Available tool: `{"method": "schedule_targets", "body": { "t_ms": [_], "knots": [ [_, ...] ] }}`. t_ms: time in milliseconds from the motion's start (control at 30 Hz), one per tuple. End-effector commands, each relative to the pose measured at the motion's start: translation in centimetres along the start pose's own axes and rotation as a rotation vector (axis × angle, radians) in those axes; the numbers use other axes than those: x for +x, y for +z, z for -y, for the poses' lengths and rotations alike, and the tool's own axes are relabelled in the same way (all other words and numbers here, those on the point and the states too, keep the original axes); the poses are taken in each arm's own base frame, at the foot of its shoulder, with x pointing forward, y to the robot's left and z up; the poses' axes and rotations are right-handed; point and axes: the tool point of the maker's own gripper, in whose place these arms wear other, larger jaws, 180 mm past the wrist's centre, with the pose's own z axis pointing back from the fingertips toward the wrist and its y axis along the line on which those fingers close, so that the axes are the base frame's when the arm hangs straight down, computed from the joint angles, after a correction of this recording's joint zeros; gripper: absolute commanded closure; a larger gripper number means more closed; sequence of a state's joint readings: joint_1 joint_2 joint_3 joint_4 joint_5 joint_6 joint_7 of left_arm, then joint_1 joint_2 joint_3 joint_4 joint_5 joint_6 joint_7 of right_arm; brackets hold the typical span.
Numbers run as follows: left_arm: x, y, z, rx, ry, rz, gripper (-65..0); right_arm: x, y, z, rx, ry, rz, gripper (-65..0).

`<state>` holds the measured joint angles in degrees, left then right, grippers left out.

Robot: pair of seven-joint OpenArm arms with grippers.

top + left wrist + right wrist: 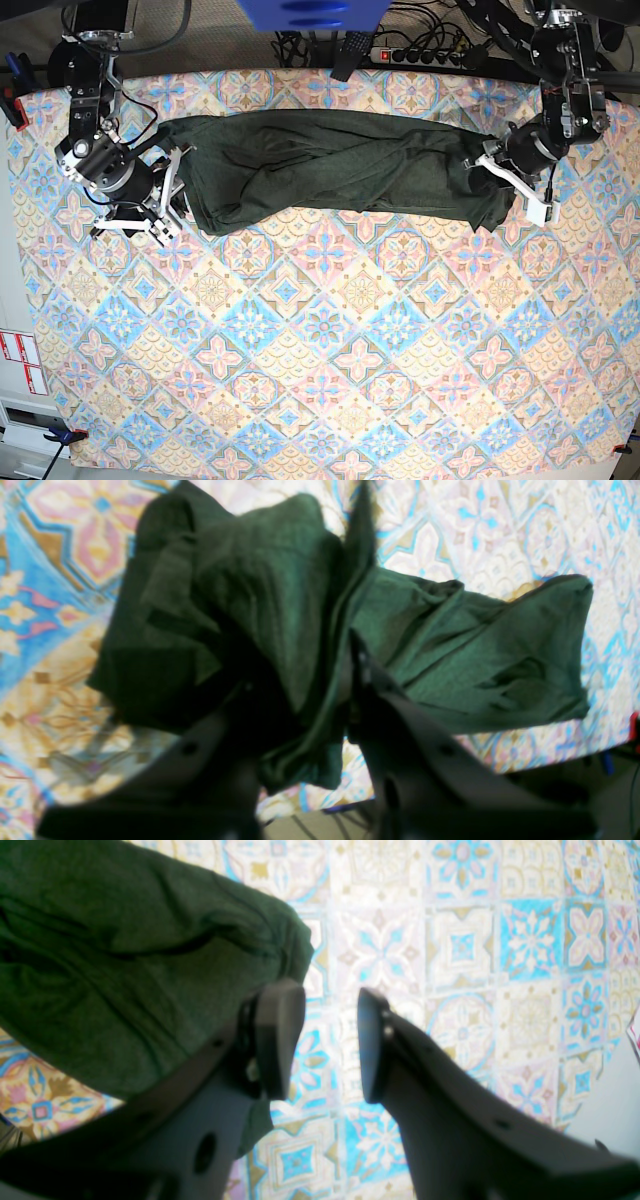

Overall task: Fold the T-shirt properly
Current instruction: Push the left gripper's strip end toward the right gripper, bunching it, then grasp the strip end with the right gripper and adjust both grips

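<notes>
Base view: shirt (pixel 340 165) stretched in a rumpled band across far side of table (pixel 320 400), nowhere near a neat fold. Left claw (pixel 497 170) pinching bunched cloth at one end of shirt, lifting it off the table. Right claw (pixel 325 1040) spread, holding nothing, just beside the other end. No tidy crease visible; sleeves lost in the bunching. Flattening and every fold seemingly left to do.
</notes>
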<state>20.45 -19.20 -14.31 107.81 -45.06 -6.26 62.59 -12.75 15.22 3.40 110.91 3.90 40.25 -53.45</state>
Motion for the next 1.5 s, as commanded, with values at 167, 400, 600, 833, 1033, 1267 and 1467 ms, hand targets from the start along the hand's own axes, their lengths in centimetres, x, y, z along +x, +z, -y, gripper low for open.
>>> {"method": "schedule_targets", "body": {
  "t_ms": [167,400,600,833,1033,1267,1467],
  "knots": [
    [-0.5,-1.3,4.4,-0.117,-0.064,-0.024,0.0,1.1,0.5,0.7,-0.020,0.007,0.040,-21.0],
    [-0.3,-2.5,6.6,-0.149,-0.049,-0.006,0.0,1.2,0.6,0.7,-0.022,0.010,0.045,-21.0],
    [-2.2,-3.5,8.3,-0.150,-0.113,-0.060,-2.7,1.2,0.6,0.7,-0.023,0.010,0.044,-21.0],
    [-3.5,-3.1,9.8,-0.189,-0.173,-0.120,-42.4,1.2,0.6,0.7,-0.023,0.010,0.044,-21.0],
    [0.6,-0.4,5.7,-0.082,-0.149,0.014,-59.0,1.1,0.7,0.9,-0.026,0.013,0.042,-21.0],
    [1.8,1.0,0.1,0.041,-0.125,0.015,-58.9,0.8,0.4,0.9,-0.021,0.009,0.024,-21.4],
    [0.9,0.6,-2.0,0.078,-0.114,-0.037,-58.9,-1.4,-0.3,-0.3,0.021,0.016,-0.090,-21.6]
  ]
}}
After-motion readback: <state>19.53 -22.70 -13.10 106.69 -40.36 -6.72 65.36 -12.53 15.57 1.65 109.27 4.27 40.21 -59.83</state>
